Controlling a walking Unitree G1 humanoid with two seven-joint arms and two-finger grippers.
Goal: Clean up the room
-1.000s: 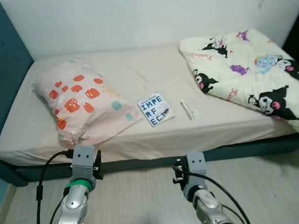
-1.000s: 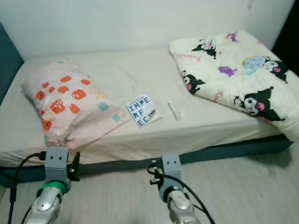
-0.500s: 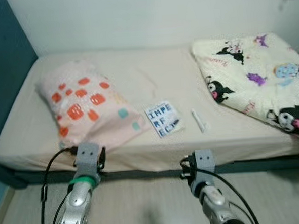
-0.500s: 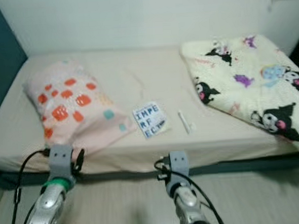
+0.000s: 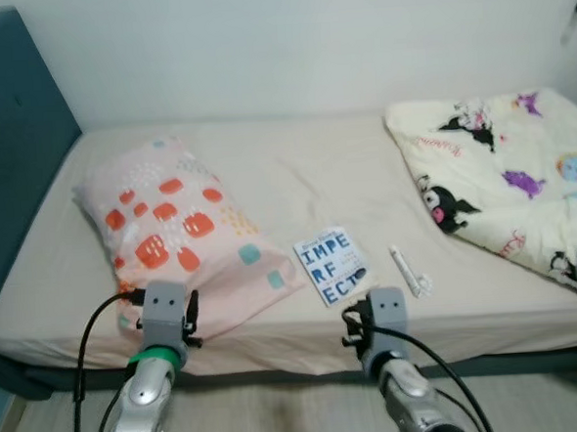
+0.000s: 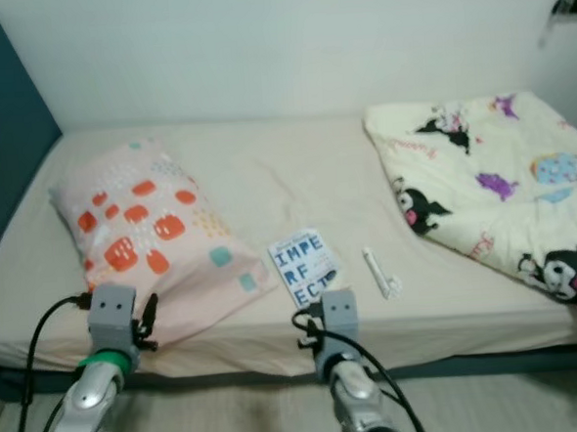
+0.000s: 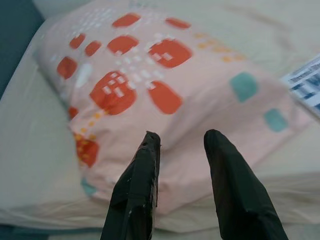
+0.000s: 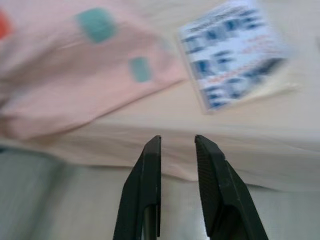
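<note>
A pink pillow [image 5: 179, 223] with orange and teal patches lies on the left half of the bed [image 5: 305, 166]. To its right a white book [image 5: 331, 265] with blue letters lies near the bed's front edge, and a small white tube [image 5: 406, 269] lies beside it. A cream blanket [image 5: 512, 178] with cartoon prints is heaped at the right end. My left gripper [image 7: 181, 141] is open, pointing at the pillow's near end from just in front of it. My right gripper [image 8: 177, 142] is open, short of the bed's front edge below the book [image 8: 235, 50].
A dark teal headboard [image 5: 10, 145] rises at the bed's left end. A white wall [image 5: 288, 40] runs behind the bed. Pale wood floor [image 5: 272, 423] lies under my arms in front of the bed.
The camera has come closer to the bed and shifted left, so the bed looks larger and the floor strip narrower. Both arms now reach the bed's front edge.
</note>
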